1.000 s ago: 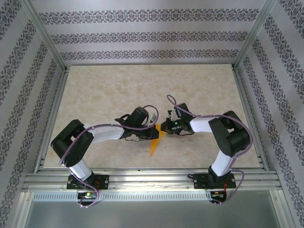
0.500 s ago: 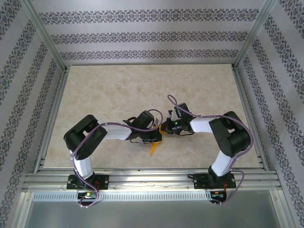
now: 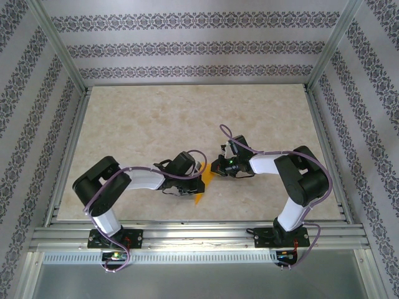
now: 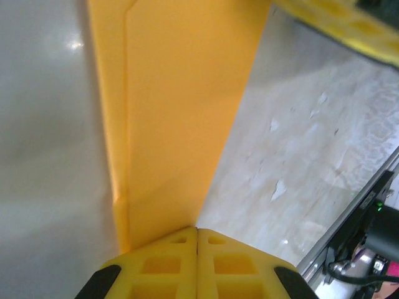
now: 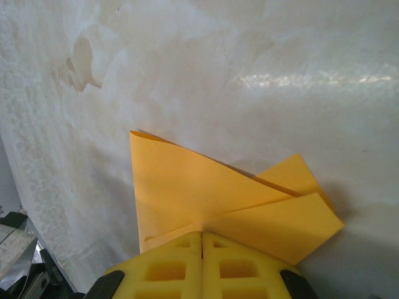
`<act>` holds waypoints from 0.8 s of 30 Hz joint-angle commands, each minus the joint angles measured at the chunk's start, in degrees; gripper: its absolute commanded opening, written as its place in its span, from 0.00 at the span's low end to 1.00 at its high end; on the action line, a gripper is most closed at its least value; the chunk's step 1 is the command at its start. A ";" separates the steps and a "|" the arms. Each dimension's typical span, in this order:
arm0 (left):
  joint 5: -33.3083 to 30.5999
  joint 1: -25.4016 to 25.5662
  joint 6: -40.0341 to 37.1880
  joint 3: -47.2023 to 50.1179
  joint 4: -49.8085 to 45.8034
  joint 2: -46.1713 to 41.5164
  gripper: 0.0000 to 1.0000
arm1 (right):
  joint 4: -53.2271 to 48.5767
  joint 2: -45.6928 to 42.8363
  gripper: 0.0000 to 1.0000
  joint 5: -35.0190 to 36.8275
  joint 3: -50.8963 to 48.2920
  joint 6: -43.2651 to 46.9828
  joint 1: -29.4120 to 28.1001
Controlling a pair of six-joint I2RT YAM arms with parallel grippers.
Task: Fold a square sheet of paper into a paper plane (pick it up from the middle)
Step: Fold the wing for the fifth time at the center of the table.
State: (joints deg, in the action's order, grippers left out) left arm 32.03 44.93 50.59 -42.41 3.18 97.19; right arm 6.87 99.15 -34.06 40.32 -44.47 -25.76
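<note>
The paper plane is a partly folded, pointed piece of bright orange paper lying near the table's front middle. My left gripper is at its left side. In the left wrist view the yellow fingertips meet shut at the lower end of a long folded flap. My right gripper is at the plane's upper right end. In the right wrist view its jaws are shut where the overlapping flaps converge. A right finger shows at the top of the left wrist view.
The marbled table stretches away behind the arms. An aluminium frame rail runs along the near edge, with more rails at both sides. Patterned walls enclose the back and sides.
My left gripper first moved right along the paper, then drew back left and toward the near edge. The orange tip looks shorter. The right arm has not moved.
</note>
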 commanded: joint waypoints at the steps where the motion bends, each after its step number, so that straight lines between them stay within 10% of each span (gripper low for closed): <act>1: 0.05 1.11 -2.44 0.45 -5.41 -4.04 0.08 | -4.06 1.83 0.00 5.25 -1.56 0.98 0.27; 24: 2.26 5.80 7.30 12.94 6.38 -5.66 0.03 | -5.38 2.18 0.00 4.53 -0.94 2.11 0.78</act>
State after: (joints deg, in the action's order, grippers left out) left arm 32.80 48.80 54.85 -32.27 9.82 91.35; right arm 6.57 99.15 -34.11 40.40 -43.55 -25.71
